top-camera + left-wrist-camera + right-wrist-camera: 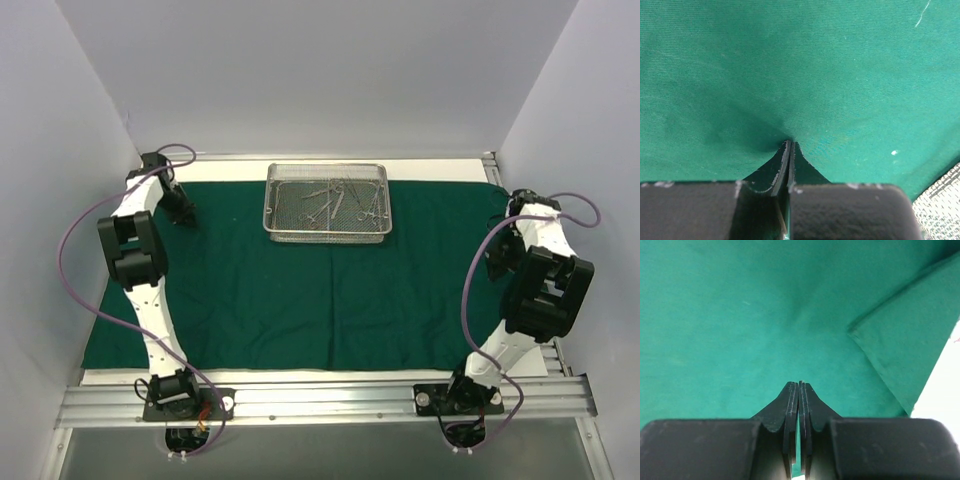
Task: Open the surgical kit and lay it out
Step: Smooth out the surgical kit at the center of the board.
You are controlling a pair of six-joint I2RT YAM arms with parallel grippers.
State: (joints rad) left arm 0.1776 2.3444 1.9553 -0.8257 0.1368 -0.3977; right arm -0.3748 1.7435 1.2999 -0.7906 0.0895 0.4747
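The dark green cloth (320, 300) lies spread flat over the table. The silver wire-mesh tray (327, 236) stands on it at the back centre, with several slim steel instruments (335, 200) inside. My left gripper (187, 218) is at the cloth's far left, near the back. In the left wrist view it (790, 142) is shut, and the cloth (800, 75) lies beneath its tips. My right gripper (497, 262) is at the cloth's right edge. In the right wrist view it (800, 384) is shut, with nothing between the fingers.
A folded-over corner of cloth (910, 345) lies right of my right gripper, with bare white table (945, 400) beyond it. White walls close in the left, right and back. A metal rail (330, 400) runs along the near edge.
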